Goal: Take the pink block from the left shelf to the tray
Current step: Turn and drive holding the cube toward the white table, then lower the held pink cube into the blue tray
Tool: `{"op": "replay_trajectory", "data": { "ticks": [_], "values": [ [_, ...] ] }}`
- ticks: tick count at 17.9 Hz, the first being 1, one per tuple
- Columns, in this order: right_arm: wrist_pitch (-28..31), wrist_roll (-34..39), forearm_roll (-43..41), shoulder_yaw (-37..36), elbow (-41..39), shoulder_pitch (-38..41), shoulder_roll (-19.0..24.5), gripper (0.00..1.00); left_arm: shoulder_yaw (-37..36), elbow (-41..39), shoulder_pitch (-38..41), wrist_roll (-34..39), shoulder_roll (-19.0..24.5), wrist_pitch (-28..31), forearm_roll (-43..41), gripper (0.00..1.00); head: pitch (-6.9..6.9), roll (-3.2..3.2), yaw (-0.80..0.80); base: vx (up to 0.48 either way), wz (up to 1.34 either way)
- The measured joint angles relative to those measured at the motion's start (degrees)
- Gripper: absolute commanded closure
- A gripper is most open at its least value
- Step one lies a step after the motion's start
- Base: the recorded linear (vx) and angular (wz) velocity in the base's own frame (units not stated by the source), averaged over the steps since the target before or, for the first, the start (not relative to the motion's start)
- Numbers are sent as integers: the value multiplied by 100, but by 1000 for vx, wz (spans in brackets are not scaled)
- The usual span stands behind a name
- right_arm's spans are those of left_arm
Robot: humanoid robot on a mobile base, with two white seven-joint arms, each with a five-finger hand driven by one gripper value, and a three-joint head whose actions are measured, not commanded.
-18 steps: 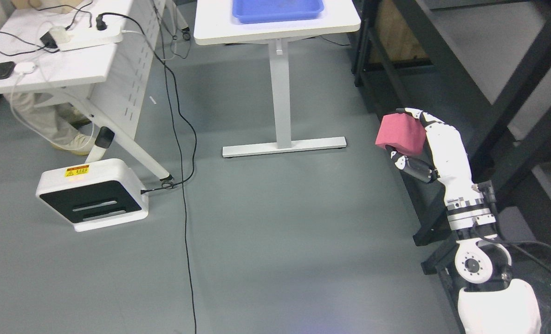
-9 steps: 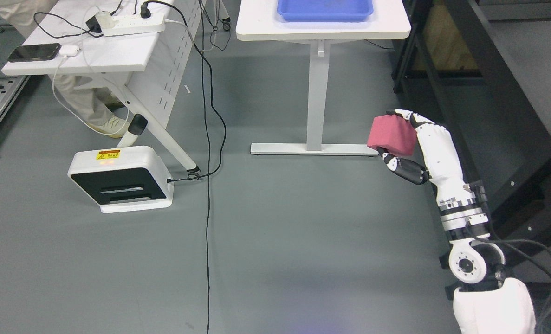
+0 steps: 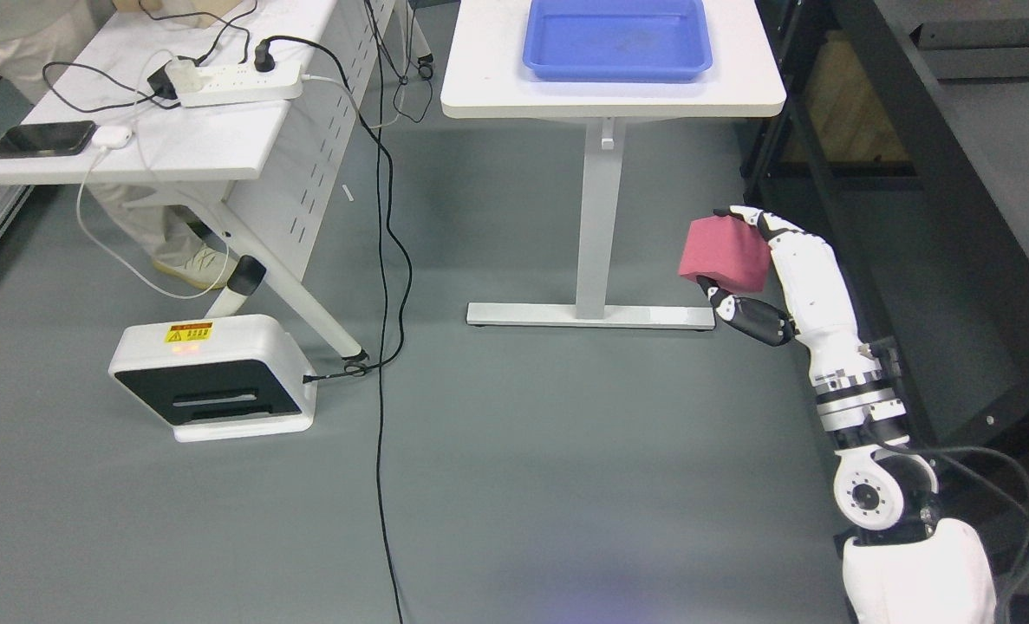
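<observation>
My right hand (image 3: 744, 264) comes up from the lower right and is shut on a pink block (image 3: 724, 253), carrying it in the air above the grey floor. A blue tray (image 3: 616, 41) sits on the small white table (image 3: 479, 78) at the top centre, well above and left of the block. The tray looks to hold nothing. My left arm does not show.
A black shelf frame (image 3: 913, 173) runs along the right side, close to my arm. The table's white pedestal foot (image 3: 589, 315) lies left of my hand. A white desk (image 3: 176, 147) with a power strip and phone stands at upper left, cables (image 3: 381, 347) trailing down to a white box (image 3: 212, 378). A person's legs (image 3: 167, 234) show under it.
The whole view has shifted, so the camera has moved; the table and tray now show more fully. My right hand keeps the pink block in the same grip.
</observation>
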Motion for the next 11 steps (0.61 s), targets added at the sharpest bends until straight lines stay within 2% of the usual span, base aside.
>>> {"op": "replay_trajectory", "data": {
  "ticks": [11],
  "values": [
    [0,0,-1,122,-1,2,0,95,0,0,0,0,0,12,0,0,0,0,0,274,-4]
  ]
}}
